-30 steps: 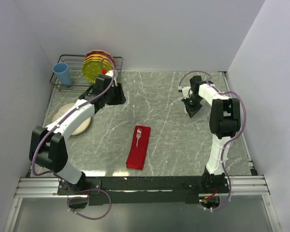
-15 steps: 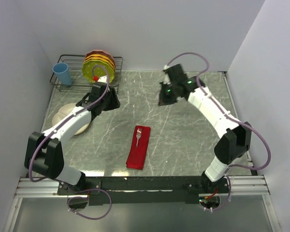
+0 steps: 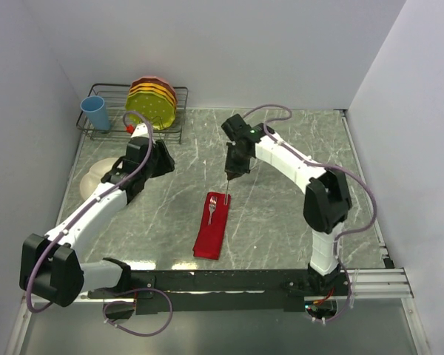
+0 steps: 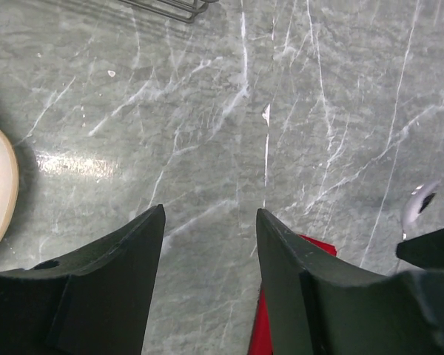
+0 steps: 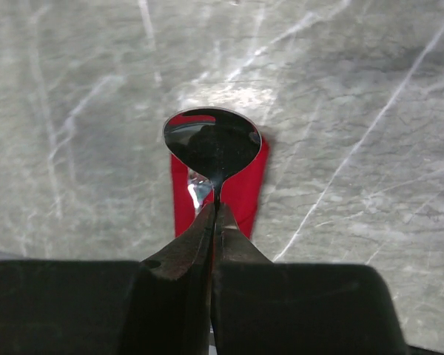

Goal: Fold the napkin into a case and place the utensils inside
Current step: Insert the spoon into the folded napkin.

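Silver spoon hung clenched in the right claw, napkin beneath, likely for tucking; left claw gaped empty.

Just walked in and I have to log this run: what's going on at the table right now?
The right claw is shut on the spoon, holding it above the far end of the folded red napkin. The fork lies on the napkin. The left claw hangs open over the table, holding nothing.
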`<state>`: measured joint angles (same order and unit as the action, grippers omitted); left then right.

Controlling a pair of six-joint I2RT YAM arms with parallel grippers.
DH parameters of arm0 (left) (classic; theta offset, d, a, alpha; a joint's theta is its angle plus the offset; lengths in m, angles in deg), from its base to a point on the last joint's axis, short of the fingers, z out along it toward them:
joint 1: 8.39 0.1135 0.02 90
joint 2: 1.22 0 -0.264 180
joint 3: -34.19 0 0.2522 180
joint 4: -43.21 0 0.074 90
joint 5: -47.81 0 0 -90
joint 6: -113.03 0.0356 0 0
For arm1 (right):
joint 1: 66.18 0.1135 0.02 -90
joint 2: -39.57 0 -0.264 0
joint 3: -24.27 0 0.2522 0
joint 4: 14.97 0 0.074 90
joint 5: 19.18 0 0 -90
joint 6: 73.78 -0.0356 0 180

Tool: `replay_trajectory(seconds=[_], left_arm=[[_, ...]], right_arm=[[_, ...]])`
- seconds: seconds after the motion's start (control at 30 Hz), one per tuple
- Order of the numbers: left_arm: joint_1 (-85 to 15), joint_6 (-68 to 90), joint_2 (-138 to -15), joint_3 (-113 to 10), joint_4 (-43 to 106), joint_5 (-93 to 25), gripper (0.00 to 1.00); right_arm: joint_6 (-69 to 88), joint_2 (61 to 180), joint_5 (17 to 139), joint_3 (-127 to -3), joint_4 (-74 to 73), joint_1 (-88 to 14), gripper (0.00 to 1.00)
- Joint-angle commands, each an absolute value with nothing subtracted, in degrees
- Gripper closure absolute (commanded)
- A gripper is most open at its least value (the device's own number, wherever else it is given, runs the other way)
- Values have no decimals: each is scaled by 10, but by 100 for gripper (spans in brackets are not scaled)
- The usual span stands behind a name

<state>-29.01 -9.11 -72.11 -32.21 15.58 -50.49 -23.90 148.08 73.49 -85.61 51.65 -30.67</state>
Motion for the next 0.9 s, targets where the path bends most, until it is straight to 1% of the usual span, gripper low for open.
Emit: replay_trajectory(seconds=[0.0, 0.03, 0.07, 0.13, 0.17, 0.33, 0.5, 0.87], left_arm=[[-275, -124, -707, -318, 174, -504, 41], [-271, -131, -706, -317, 174, -498, 41], [-267, -133, -706, -317, 176, -496, 41], [-258, -134, -704, -316, 180, -492, 41], [-250, -135, -704, -316, 180, -490, 41], [-230, -137, -692, -311, 185, -473, 41], [-221, -145, -673, -283, 197, -463, 41], [-206, -151, -658, -255, 216, -442, 41]], right_arm=[[-260, 1528, 684, -960, 608, -291, 100], [-253, 1531, 642, -971, 613, -284, 100], [-250, 1530, 627, -974, 608, -269, 100], [-272, 1530, 623, -965, 604, -259, 100], [-278, 1523, 606, -945, 585, -242, 100], [-300, 1500, 610, -857, 519, -228, 100], [-284, 1505, 576, -827, 468, -227, 100], [-295, 1545, 557, -859, 446, -226, 100]])
